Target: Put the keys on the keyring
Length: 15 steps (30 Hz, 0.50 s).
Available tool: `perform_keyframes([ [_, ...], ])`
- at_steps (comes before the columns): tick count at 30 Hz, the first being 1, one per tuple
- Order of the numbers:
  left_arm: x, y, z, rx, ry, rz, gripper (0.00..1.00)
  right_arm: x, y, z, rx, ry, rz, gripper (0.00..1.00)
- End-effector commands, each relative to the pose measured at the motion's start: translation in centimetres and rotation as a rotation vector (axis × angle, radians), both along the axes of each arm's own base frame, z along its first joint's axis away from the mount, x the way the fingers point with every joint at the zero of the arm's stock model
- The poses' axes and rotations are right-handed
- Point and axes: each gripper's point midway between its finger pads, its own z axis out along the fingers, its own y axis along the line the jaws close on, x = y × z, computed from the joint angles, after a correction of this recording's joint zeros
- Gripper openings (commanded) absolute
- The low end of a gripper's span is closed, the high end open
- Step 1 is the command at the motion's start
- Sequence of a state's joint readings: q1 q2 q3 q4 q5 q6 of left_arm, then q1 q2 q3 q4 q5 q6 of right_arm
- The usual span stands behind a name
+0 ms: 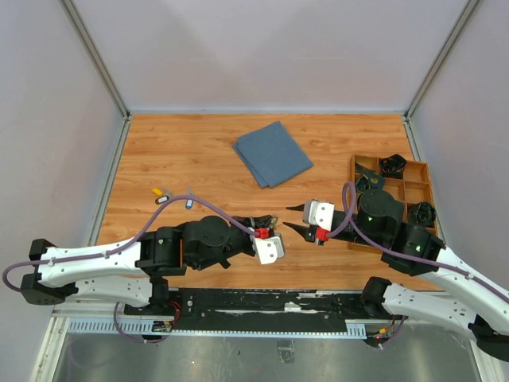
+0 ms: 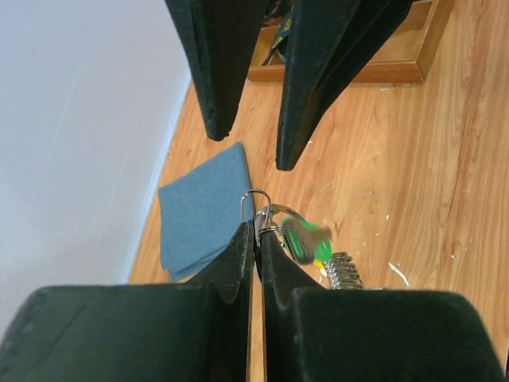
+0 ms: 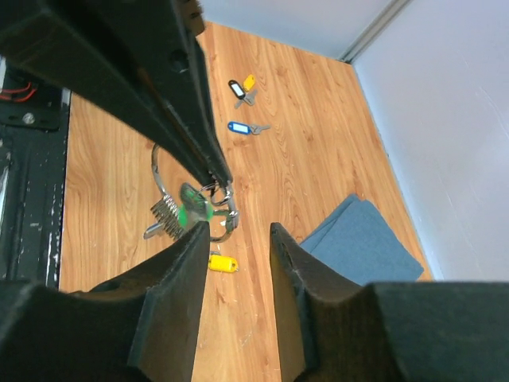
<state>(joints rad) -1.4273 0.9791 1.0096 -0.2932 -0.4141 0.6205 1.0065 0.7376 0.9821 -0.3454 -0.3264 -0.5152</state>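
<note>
The left end effector (image 2: 256,232) is closed tight, its two black fingers pinching the thin wire of the keyring (image 2: 255,192), which it holds above the tabletop (image 1: 199,151), near the middle of the near edge. A green-tagged key (image 2: 306,243) hangs from the keyring just right of the closed fingers, and a short coiled silvery chain bit (image 2: 340,270) dangles beside it. The right end effector (image 3: 238,232) faces the left one from the right. Its fingers stand partly apart with nothing between them, and the left fingertip is just beside the green tag but has no grip on it. In the right wrist view a yellow-tagged key (image 3: 223,263) lies flat on the wood below the two end effectors. Further left on the tabletop lies a blue-tagged key (image 3: 238,127). Just beyond it, a dark-tagged key (image 3: 236,86) and a second yellow one (image 3: 249,81) lie touching each other. All three are well apart from the keyring. A folded blue cloth (image 1: 272,153) lies toward the far side near the centre. A wooden compartment tray (image 1: 417,169) holding dark parts sits at the right edge, behind the right arm.
</note>
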Motion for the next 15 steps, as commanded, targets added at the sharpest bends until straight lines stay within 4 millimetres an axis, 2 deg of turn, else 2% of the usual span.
perform_keyframes([
  [1,0.5,-0.2,2.1,-0.077,-0.006,0.041,0.0,0.8,0.6,2.7,0.178,0.109,-0.093,0.39],
  [8,1.0,0.1,2.2,-0.095,-0.008,0.08,0.0,1.3,0.0,3.6,0.354,0.519,-0.287,0.4],
  [11,1.2,0.1,2.2,-0.1,-0.014,0.092,0.01,1.2,0.3,3.3,0.421,0.672,-0.321,0.4],
  [15,1.3,0.0,2.2,-0.103,-0.019,0.092,0.0,1.2,0.9,2.6,0.469,0.788,-0.344,0.41],
])
